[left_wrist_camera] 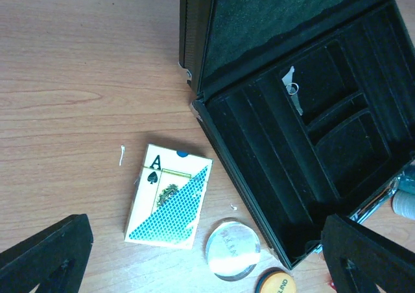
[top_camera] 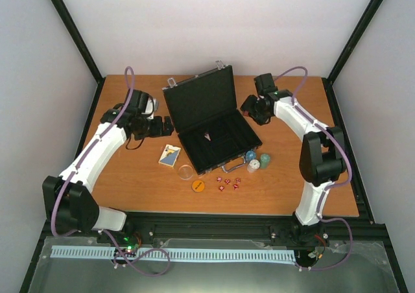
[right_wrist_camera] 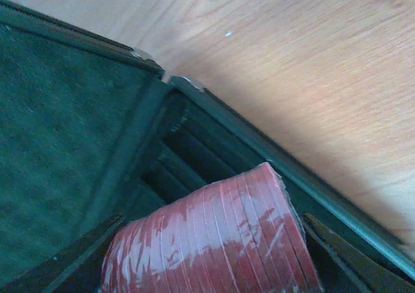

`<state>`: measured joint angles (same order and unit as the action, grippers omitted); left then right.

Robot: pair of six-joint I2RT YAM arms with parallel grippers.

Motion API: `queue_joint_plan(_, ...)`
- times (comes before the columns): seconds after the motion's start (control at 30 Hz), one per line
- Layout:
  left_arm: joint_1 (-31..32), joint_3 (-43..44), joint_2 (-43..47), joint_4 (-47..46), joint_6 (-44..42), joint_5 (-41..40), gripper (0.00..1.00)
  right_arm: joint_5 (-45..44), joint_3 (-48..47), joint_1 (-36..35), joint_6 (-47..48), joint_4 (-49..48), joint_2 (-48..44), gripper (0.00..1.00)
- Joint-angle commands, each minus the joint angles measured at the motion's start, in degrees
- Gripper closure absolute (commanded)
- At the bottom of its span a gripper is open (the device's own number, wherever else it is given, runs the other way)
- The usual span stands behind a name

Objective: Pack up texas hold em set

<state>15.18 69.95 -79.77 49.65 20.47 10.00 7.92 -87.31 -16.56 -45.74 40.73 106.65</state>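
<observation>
The right gripper is clamped on the red chip stack, with one finger on each end. It holds the stack over the back right corner of the open briefcase, just inside the side wall. The stack lies on its side. Its long way runs from one finger across to the other, and in the right wrist view it slants up a little toward the wall. The grooves below seem to run along the wall, so I think the stack sits crosswise to them.

That is where it could go wrong. Only the squeeze on the ends holds the chips together. If the gripper lets go while the stack is crooked, I think the chips will tip, fan out and roll about inside the briefcase. If one end bumps the wall, chips could pop out and drop on the worktop beside the briefcase.

The left gripper hangs left of the briefcase, fingers apart and holding nothing. The card box and clear disc lie by the briefcase's front left corner.
</observation>
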Motion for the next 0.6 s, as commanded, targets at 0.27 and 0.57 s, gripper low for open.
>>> queue_joint_plan(0.27,0.23,-4.67,8.05,-0.10,-0.94,-0.44,0.00,-0.45,-6.88,-6.03,-29.68,-9.60,8.13,0.49)
queue_joint_plan(0.57,0.20,-6.67,9.51,0.21,-1.63,-0.72,0.00,-3.35,-3.66,-5.99,-32.12,-7.45,7.25,0.47)
